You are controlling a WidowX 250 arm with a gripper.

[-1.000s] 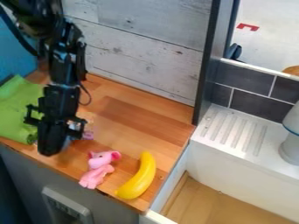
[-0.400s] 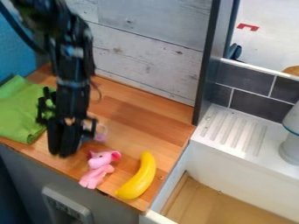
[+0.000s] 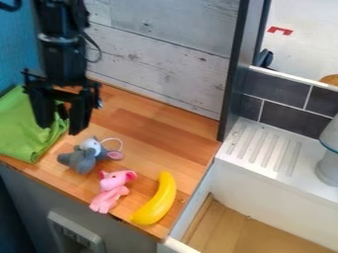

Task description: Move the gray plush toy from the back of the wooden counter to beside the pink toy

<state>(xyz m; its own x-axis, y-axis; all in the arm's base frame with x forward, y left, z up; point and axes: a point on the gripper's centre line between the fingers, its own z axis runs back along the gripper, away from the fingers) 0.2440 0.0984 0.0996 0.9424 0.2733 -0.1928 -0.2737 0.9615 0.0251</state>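
Note:
The black gripper (image 3: 61, 126) hangs at the left, above the counter, with its two fingers apart and nothing between them. Below it and a little to the right, a grey plush mouse (image 3: 83, 159) lies on the wood, its pink-lined ear pointing right. Behind the fingers is a green cloth (image 3: 26, 133), folded at the counter's left end. A pink plush toy (image 3: 111, 187) lies near the front edge. To its right rests a yellow banana (image 3: 157, 201), close to the counter's right corner.
The wooden counter (image 3: 158, 129) ends at a pale plank wall (image 3: 158, 54) behind. To the right stand a dark upright post (image 3: 236, 74) and a white sink (image 3: 277, 192) with a ribbed drainer. A grey-white object (image 3: 328, 163) stands at the right edge.
The gripper has moved upward, and its fingers have come apart. The grey mouse, mostly hidden behind it before, is now in plain sight on the counter.

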